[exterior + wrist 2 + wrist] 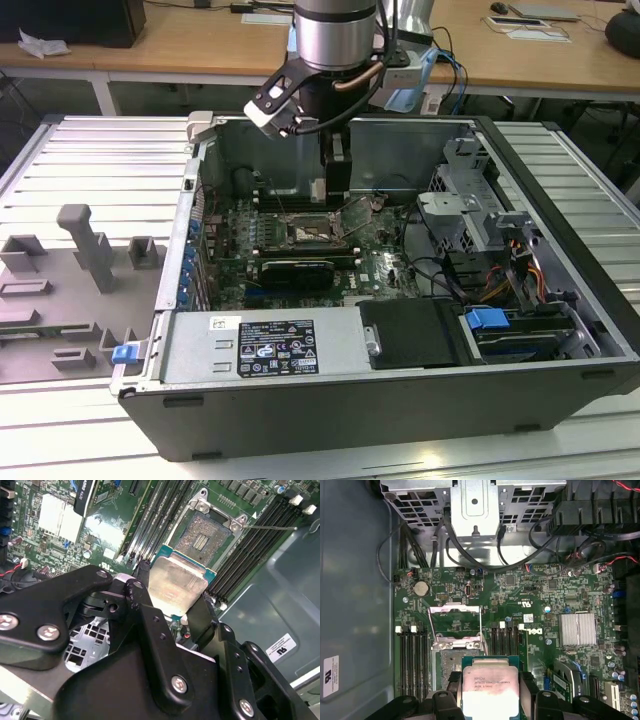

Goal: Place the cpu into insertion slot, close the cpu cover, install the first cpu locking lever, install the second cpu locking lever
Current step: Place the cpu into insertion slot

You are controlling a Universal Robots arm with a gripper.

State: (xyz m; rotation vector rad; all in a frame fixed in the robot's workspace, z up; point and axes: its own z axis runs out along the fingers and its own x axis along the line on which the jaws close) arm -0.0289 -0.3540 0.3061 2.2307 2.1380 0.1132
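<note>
The cpu (489, 686), a pale silvery square on a green edge, is clamped between my black fingers (446, 700); my gripper (490, 692) is shut on it. In the second wrist view the cpu (176, 584) hangs tilted just short of the open insertion slot (199, 539), not touching it. The cpu cover (455, 625) stands raised on its hinge at the slot's far side. A thin wire locking lever (270, 528) sticks out, unlatched. In the exterior view my gripper (337, 182) hovers a little above the insertion slot (315, 233) inside the case.
Memory slots (412, 655) flank the socket on both sides. A silver heatsink (577, 629) and a black card (298, 270) sit nearby. A drive cage (475, 502) and cables (445, 540) crowd one end. Case walls (330, 390) ring the motherboard.
</note>
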